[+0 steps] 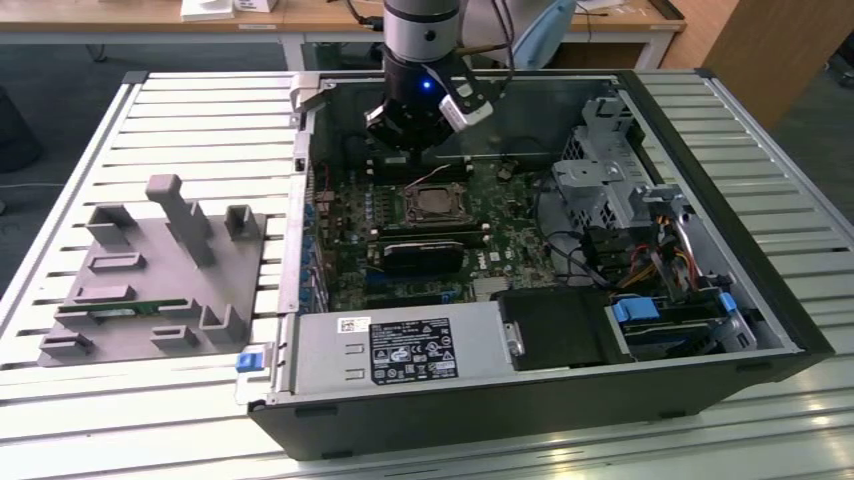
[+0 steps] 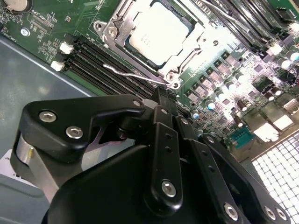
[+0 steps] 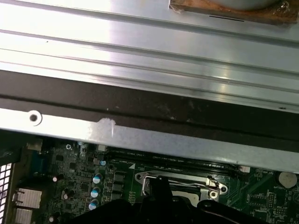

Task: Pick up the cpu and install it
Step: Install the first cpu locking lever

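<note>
Jaws together on nothing, black gripper (image 2: 161,95) poised just beside square silver-topped cpu (image 2: 159,32) already seated in metal-framed socket (image 2: 174,78); best kept clear of latch lever.

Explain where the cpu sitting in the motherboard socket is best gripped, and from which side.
Come straight down and pinch two opposite edges of the cpu. It lies flat and thin in the socket, whose metal frame surrounds it, so a sideways approach looks blocked.

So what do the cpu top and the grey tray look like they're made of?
The cpu top looks like metal with a matte silver-grey finish: it catches light evenly where it sits in the socket. The tray looks like matte grey plastic, possibly printed or moulded: dull surface, blocky posts, no glint.
</note>
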Available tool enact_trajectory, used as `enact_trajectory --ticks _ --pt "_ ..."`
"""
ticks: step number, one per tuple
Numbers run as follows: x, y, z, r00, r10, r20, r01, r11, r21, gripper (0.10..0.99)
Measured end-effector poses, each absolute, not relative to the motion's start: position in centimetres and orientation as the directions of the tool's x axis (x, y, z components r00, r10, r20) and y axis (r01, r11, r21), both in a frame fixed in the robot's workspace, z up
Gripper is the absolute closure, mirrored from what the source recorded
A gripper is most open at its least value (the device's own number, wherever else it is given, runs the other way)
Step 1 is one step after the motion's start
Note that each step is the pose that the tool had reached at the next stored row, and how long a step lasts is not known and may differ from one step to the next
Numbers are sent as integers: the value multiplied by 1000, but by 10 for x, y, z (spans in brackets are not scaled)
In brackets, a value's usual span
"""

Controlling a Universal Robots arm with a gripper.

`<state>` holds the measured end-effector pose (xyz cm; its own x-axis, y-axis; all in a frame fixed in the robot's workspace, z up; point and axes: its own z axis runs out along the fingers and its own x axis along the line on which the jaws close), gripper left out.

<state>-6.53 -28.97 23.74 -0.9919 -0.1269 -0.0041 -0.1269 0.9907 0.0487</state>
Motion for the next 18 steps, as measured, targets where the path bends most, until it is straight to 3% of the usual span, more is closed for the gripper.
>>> enact_trajectory --ticks 18 --pt "-63 -290 232 -998 -62 -4 -62 997 49 980"
